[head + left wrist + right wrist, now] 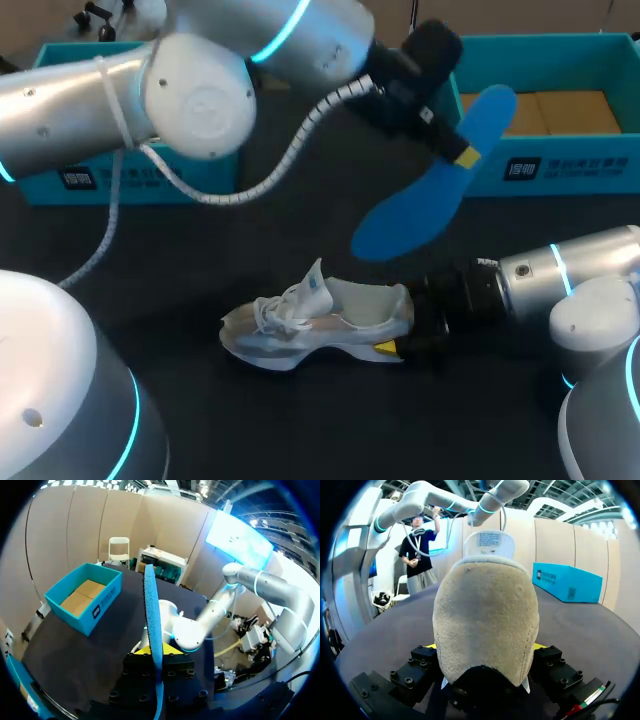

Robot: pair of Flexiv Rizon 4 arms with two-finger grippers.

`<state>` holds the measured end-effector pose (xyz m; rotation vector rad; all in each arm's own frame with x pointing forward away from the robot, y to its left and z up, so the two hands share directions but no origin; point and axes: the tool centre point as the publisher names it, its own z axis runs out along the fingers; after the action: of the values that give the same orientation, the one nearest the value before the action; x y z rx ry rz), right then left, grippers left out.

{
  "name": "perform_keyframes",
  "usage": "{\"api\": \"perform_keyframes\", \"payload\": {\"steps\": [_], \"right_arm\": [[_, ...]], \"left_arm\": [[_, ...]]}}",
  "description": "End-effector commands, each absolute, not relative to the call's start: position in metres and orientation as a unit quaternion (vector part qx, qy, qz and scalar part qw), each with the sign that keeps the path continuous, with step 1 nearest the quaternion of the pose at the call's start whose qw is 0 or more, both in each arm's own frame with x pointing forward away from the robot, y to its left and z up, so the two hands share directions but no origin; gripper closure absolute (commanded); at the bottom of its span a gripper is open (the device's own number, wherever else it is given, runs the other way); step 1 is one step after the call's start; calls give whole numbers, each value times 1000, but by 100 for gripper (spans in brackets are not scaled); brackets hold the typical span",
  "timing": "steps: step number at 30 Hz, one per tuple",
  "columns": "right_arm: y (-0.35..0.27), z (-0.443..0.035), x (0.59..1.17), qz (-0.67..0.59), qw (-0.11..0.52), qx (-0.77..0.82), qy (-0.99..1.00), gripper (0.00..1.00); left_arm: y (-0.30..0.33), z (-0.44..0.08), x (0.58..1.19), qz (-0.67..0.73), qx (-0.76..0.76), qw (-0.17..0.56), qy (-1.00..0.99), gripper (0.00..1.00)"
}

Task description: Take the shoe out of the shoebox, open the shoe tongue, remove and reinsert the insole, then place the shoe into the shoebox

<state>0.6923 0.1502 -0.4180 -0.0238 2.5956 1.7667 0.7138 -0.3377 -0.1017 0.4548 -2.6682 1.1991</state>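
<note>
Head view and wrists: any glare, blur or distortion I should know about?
Head view: left arm sits near the lens, bright and soft; the dark table swallows shadows under the shoe. Right wrist view: shoe heel fills the middle, slightly soft; fisheye bows the table edge. Left wrist view: insole edge-on, in focus.

Left gripper (462,152) high past the middle, fingers (467,156) clamping the insole (430,205); right gripper (400,325) low, clamping the shoe (300,325).

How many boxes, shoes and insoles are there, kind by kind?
Box: 2
Shoe: 1
Insole: 1
Total: 4
</note>
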Motion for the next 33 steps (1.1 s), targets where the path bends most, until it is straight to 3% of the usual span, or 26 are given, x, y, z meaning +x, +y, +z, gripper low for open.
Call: {"api": "perform_keyframes", "payload": {"steps": [1, 11, 19, 25, 33], "right_arm": [[152, -423, 689, 561, 1, -7, 828, 100], [152, -423, 689, 561, 1, -7, 828, 100], [152, -423, 689, 561, 1, -7, 828, 100], [152, -423, 689, 561, 1, -7, 828, 100], [152, -423, 689, 561, 1, -7, 828, 100]], "left_arm": [[-332, -101, 714, 406, 150, 94, -897, 100], [-332, -101, 714, 406, 150, 94, -897, 100], [-320, -6, 715, 503, 133, 56, -852, 100], [-281, 56, 698, 547, 78, 118, -825, 100], [-281, 56, 698, 547, 78, 118, -825, 100]]}}
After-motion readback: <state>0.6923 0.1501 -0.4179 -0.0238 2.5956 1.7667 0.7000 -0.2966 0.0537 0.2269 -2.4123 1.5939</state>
